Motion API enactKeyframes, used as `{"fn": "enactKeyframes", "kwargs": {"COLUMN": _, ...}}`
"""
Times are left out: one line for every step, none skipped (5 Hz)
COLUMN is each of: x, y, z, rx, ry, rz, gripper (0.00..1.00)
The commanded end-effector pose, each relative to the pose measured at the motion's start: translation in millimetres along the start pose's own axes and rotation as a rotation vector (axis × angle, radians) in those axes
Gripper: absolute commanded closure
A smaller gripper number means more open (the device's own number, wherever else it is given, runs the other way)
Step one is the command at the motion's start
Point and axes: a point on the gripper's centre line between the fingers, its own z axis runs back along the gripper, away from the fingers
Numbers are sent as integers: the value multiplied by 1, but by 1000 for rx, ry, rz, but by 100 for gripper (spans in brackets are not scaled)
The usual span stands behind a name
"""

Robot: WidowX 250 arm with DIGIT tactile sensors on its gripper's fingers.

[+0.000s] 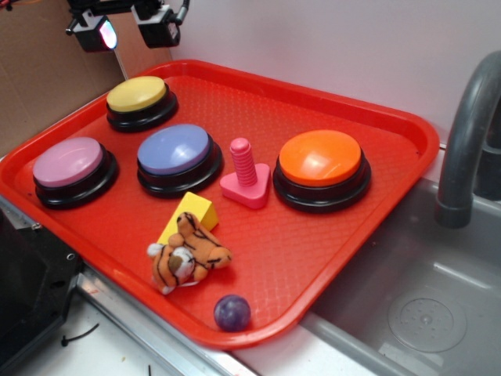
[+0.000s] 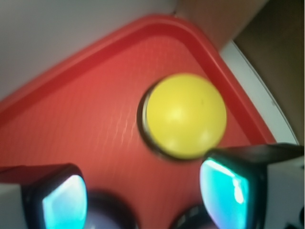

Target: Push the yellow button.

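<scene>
The yellow button [image 1: 138, 97], a domed yellow cap on a black base, sits at the back left of the red tray [image 1: 407, 157]. It also shows in the wrist view [image 2: 185, 116], blurred, just beyond my right finger. My gripper [image 1: 129, 30] hangs high above the tray's back left corner, above and slightly behind the button, not touching it. Its jaws stand wide apart with nothing between them; in the wrist view the gripper [image 2: 143, 195] shows red tray and the edges of the blue and pink buttons between the glowing pads [image 2: 64, 202].
On the tray are a pink button [image 1: 72, 167], a blue button [image 1: 177, 156], an orange button [image 1: 321, 167], a pink screw toy [image 1: 245, 174], a yellow wedge block [image 1: 192, 213], a tiger plush [image 1: 185, 259] and a purple ball [image 1: 232, 312]. A grey sink [image 1: 423, 305] and faucet [image 1: 466, 141] are at right.
</scene>
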Motion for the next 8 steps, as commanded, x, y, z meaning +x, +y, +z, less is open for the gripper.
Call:
{"fn": "enactKeyframes", "kwargs": {"x": 26, "y": 15, "z": -25, "rx": 34, "ry": 10, "rz": -27, "gripper": 0}}
{"fn": "enactKeyframes", "kwargs": {"x": 20, "y": 20, "z": -42, "rx": 86, "ry": 36, "rz": -75, "gripper": 0}}
{"fn": "enactKeyframes", "kwargs": {"x": 18, "y": 16, "z": -43, "rx": 105, "ry": 31, "rz": -122, "gripper": 0}}
{"fn": "enactKeyframes", "kwargs": {"x": 12, "y": 3, "z": -35, "rx": 137, "ry": 57, "rz": -103, "gripper": 0}}
{"fn": "enactKeyframes", "kwargs": {"x": 1, "y": -12, "z": -30, "rx": 125, "ry": 121, "rz": -142, "gripper": 0}}
{"fn": "enactKeyframes", "kwargs": {"x": 1, "y": -11, "z": -13, "rx": 102, "ry": 104, "rz": -138, "gripper": 0}}
{"fn": "enactKeyframes", "kwargs": {"x": 9, "y": -3, "z": 8, "rx": 79, "ry": 62, "rz": -117, "gripper": 0}}
{"fn": "enactKeyframes", "kwargs": {"x": 15, "y": 9, "z": 13, "rx": 82, "ry": 30, "rz": -97, "gripper": 0}}
